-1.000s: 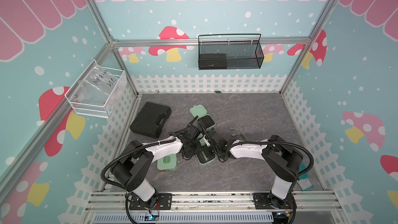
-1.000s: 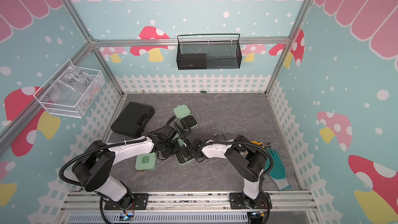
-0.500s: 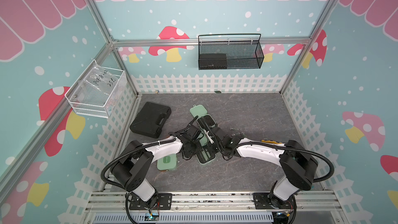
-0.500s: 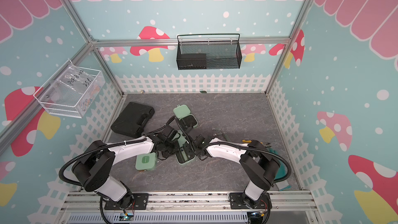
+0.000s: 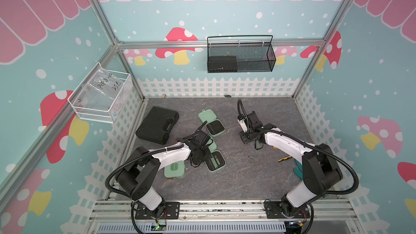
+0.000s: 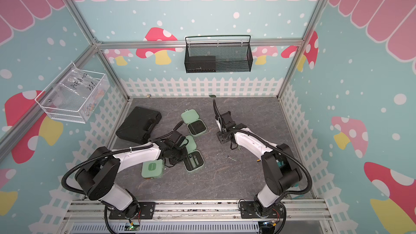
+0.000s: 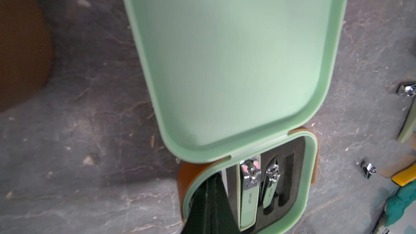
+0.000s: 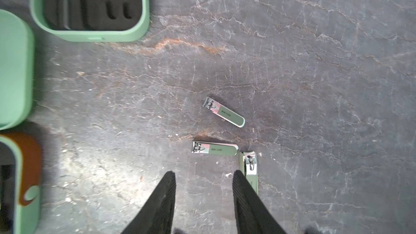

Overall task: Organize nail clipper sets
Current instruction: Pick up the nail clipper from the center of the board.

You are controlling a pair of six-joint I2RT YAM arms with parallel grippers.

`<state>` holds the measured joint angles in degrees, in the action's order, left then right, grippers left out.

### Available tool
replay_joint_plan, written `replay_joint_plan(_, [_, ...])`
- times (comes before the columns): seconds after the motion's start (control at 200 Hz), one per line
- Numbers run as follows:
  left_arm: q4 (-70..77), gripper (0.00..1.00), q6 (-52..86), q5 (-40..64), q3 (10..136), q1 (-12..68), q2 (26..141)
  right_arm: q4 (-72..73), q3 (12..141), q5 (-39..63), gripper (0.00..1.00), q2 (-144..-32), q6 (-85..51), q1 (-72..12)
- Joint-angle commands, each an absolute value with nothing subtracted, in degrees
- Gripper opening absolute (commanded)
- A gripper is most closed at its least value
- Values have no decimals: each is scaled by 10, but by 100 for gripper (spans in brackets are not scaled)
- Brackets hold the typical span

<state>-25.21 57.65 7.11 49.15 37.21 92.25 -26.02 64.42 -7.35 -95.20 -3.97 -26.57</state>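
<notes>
A mint green rounded-square plastic case, the middle case [image 5: 216, 163], lies open left of the centre of the grey stone-patterned table [image 5: 247, 183], its lid [image 7: 236, 59] folded back toward the far side. A brown strap [image 7: 186, 174] goes around its base and a black foam insert [image 7: 299, 151] fills it. In the insert sit side by side two silver nail clippers with mint green levers, a large clipper [image 7: 249, 190] and a small clipper [image 7: 271, 183]. The left gripper [image 7: 211, 190] is closed, its tips down inside this base beside the large clipper; if it pinches something, I cannot tell. Just beyond lies the far case [image 5: 215, 127], same colour and shape, also open. The closed case [image 5: 174, 169], again mint green, lies to the near left. Three loose clippers [image 8: 224, 114] lie on the table right of the cases. The right gripper [image 8: 202, 173] hangs over them, fingers apart, nothing between.
</notes>
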Motion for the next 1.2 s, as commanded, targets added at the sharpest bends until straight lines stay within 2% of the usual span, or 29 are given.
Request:
replay_joint_plan(0.0, [-261, 0, 575, 73, 482, 378, 928, -287, 686, -57, 46, -997, 47, -250])
replay_joint_plan(0.25, [-267, 0, 576, 78, 483, 378, 925, -301, 755, -88, 49, -1084, 134, -239])
replay_joint_plan(0.796, [-286, 0, 590, 71, 494, 378, 928, -319, 793, -2, 48, -1162, 222, -192])
replay_joint_plan(1.196, [-293, 0, 592, 69, 503, 379, 934, -383, 844, 86, 31, -1227, 254, -153])
